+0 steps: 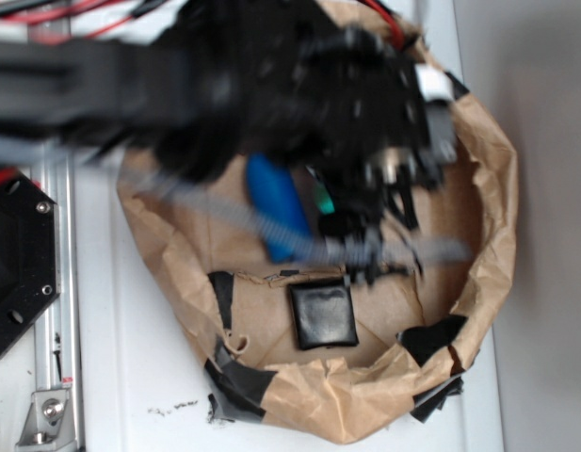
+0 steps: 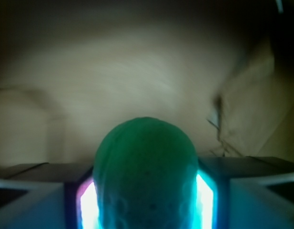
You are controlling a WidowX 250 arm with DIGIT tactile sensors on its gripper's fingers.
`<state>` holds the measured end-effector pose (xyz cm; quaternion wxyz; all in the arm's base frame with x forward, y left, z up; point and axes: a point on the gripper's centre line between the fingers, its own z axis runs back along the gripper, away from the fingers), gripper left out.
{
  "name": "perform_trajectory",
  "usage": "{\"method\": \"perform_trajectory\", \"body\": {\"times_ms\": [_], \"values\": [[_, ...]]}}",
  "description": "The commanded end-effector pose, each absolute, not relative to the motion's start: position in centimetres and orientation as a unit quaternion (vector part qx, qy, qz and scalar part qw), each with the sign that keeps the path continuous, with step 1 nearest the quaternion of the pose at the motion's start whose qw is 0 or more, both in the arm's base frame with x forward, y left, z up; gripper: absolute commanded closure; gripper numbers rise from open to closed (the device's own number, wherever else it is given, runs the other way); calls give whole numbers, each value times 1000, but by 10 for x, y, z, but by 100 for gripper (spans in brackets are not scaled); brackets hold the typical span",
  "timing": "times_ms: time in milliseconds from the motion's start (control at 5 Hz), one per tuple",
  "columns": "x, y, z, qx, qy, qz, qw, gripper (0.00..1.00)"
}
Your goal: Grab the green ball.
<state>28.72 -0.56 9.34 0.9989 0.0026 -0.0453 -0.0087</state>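
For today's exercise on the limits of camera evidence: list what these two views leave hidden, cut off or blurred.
- Exterior view: the green ball shows only as a sliver; the arm and tool cover the rest.
- Exterior view: the blurred arm hides the blue bottle's top end.
- Wrist view: the ball's underside is cut off by the bottom edge.
- Wrist view: the paper behind is blurred, so whether the ball is lifted cannot be told.

Ball (image 2: 146, 174) sits between my fingers (image 2: 37, 200), bottle (image 1: 276, 205) just left, pad (image 1: 322, 315) in front, all inside the paper nest (image 1: 492, 188).

No readable text (frames blurred).
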Motion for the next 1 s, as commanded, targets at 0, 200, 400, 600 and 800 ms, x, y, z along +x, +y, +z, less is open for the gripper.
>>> {"method": "perform_trajectory", "body": {"times_ms": [0, 200, 400, 600, 800], "values": [[288, -18, 178, 41, -51, -65, 996, 100], [284, -15, 187, 16, -53, -50, 997, 100], [280, -6, 181, 15, -54, -44, 997, 100], [275, -4, 177, 8, -50, -40, 998, 100], [272, -2, 175, -2, -48, -33, 998, 100]]}}
